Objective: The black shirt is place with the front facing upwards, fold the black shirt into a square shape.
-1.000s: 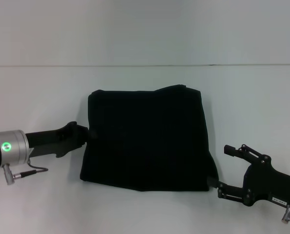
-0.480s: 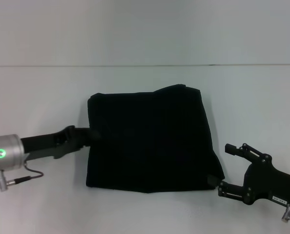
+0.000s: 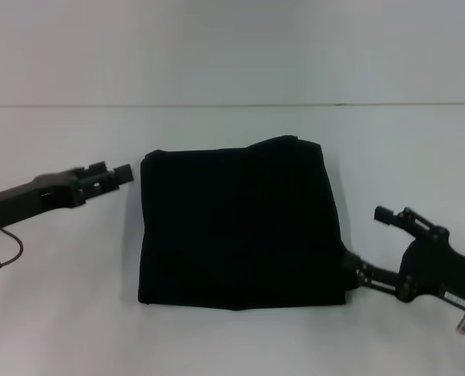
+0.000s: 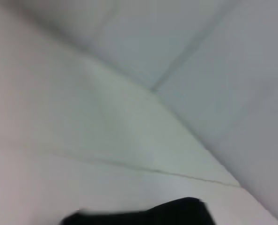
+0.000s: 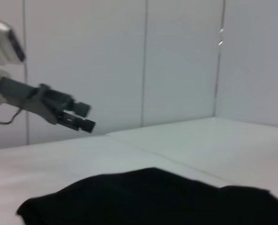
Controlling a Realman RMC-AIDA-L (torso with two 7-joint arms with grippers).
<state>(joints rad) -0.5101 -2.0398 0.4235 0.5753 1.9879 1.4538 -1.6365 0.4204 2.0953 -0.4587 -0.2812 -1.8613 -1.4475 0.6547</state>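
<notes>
The black shirt (image 3: 240, 223) lies folded into a rough square at the table's middle, plain side up; its letters and label are hidden. My left gripper (image 3: 123, 174) hangs above the table just left of the shirt's far left corner, open and empty, apart from the cloth. It also shows in the right wrist view (image 5: 85, 117). My right gripper (image 3: 365, 239) is open at the shirt's near right corner, its lower finger (image 3: 351, 264) hovering above the cloth edge. The shirt also shows in the left wrist view (image 4: 143, 213) and the right wrist view (image 5: 153, 197).
The white table (image 3: 60, 313) spreads around the shirt on all sides. A white wall (image 3: 232, 47) rises behind the table's far edge. A cable (image 3: 5, 251) hangs from my left arm.
My left gripper has left the shirt's left edge and lifted away to the far left. The shirt's left edge has settled flat. My right gripper has shifted slightly up and right.
</notes>
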